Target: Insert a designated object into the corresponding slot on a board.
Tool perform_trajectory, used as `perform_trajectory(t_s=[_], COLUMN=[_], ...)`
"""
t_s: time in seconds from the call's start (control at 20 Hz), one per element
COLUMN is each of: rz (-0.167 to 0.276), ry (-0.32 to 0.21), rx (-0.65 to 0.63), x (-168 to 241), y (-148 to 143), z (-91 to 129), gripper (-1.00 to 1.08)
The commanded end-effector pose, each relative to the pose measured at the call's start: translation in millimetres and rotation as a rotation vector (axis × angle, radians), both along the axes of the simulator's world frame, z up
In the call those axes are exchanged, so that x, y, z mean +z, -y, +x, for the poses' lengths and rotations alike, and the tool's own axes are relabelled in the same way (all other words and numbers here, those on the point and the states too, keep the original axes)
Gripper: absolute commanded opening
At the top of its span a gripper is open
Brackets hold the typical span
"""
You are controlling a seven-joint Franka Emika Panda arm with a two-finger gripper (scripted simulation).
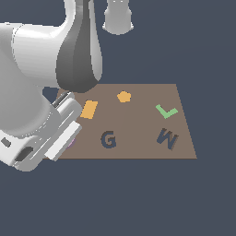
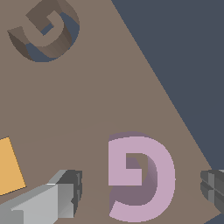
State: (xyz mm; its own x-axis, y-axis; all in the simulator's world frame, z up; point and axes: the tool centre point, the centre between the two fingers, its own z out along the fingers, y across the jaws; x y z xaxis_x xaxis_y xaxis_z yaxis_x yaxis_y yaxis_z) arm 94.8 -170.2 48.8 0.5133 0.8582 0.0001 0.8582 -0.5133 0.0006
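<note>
The pale pink G-shaped designated object [image 2: 142, 177] lies flat on the brown board [image 2: 92, 100] near its edge. My gripper [image 2: 142, 190] is open and straddles it. One finger [image 2: 65, 192] stands on one side of the G and the other finger [image 2: 213, 187] on the opposite side, both apart from it. The dark G-shaped slot [image 2: 46, 30] is empty, a short way off on the board. In the exterior view the slot [image 1: 108, 139] sits near the front of the board [image 1: 138, 122], and my arm's hand [image 1: 57, 136] covers the pink G at the board's left end.
An orange rectangle [image 1: 88, 109] lies just beyond my hand, and its corner [image 2: 8, 168] shows in the wrist view. An orange pentagon [image 1: 123, 96], a green L [image 1: 166, 111] and a dark W-shaped recess [image 1: 167, 138] lie further to the exterior view's right.
</note>
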Motion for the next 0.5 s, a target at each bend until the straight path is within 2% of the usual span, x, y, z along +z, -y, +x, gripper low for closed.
perform_trajectory(t_s=[0.0, 0.3, 0.35, 0.45], rz=[0.000, 0.000, 0.000, 0.000], ry=[-0.001, -0.001, -0.001, -0.001], rx=[0.001, 0.003, 0.003, 0.003], x=[-5.2, -18.9, -18.9, -18.9], y=[-0.2, -0.3, -0.3, -0.3], z=[0.0, 0.4, 0.4, 0.4], gripper=[1.00, 1.00, -1.00, -1.00])
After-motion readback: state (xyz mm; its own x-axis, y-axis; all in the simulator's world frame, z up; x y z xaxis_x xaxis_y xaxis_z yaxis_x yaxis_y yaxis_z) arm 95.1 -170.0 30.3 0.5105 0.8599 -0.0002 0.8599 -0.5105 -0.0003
